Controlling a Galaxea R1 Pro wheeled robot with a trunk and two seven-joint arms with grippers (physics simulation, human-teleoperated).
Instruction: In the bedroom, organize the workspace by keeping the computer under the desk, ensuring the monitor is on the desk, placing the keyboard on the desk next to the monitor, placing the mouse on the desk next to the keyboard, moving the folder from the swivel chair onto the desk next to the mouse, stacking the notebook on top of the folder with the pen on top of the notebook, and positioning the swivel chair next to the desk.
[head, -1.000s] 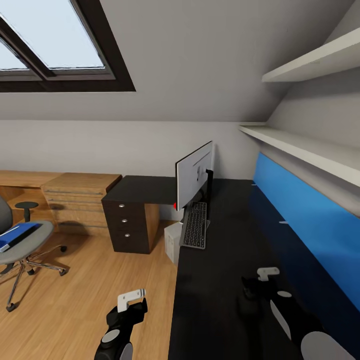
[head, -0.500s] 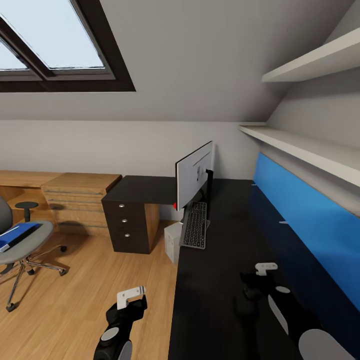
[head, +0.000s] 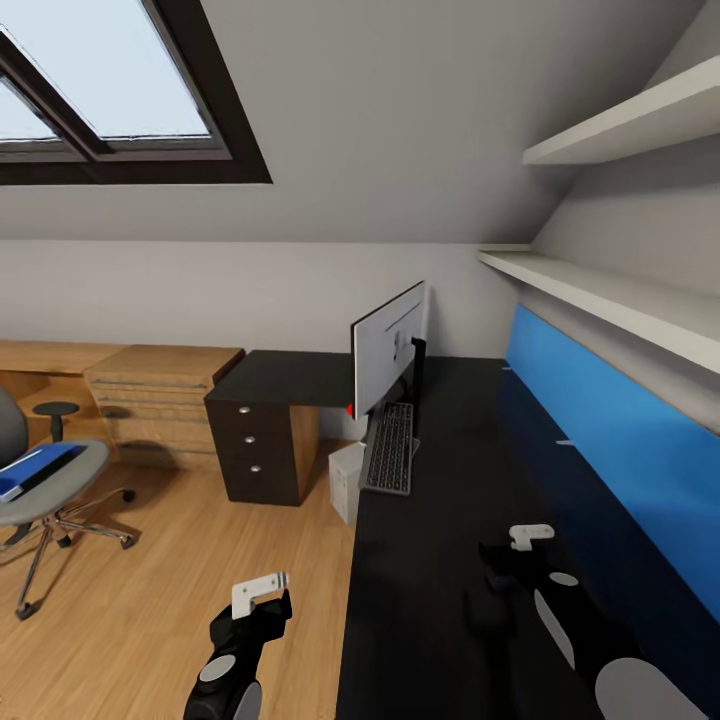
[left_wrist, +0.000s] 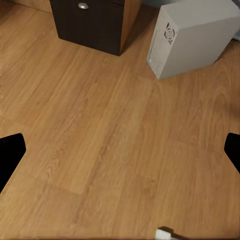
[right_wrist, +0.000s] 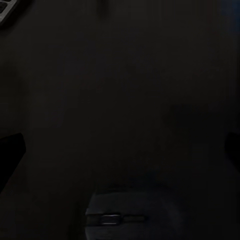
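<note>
My right gripper (head: 497, 570) hangs open just above the black desk (head: 440, 520), and its dark fingers (right_wrist: 10, 155) stand far apart. The black mouse (right_wrist: 117, 217) lies on the desk right under it, untouched. Farther along the desk, the keyboard (head: 390, 450) lies in front of the monitor (head: 388, 350). The computer (head: 347, 482) stands on the floor by the desk's edge, also seen as the computer (left_wrist: 197, 35). At the left, the swivel chair (head: 45, 490) carries the blue folder (head: 30, 472) with the dark notebook (head: 48, 467) on it. The pen is too small to make out. My left gripper (head: 270, 608) is open over the floor.
The dark drawer unit (head: 255, 450) stands under the desk's short wing, and light oak drawers (head: 150, 400) stand behind it. A blue back panel (head: 610, 440) and white shelves (head: 600, 300) run along the right wall. Wood floor (left_wrist: 110, 140) lies between the chair and the desk.
My right gripper has drawn up and back a little from the desk top. The left arm barely moved. The whole view shifted a touch.
</note>
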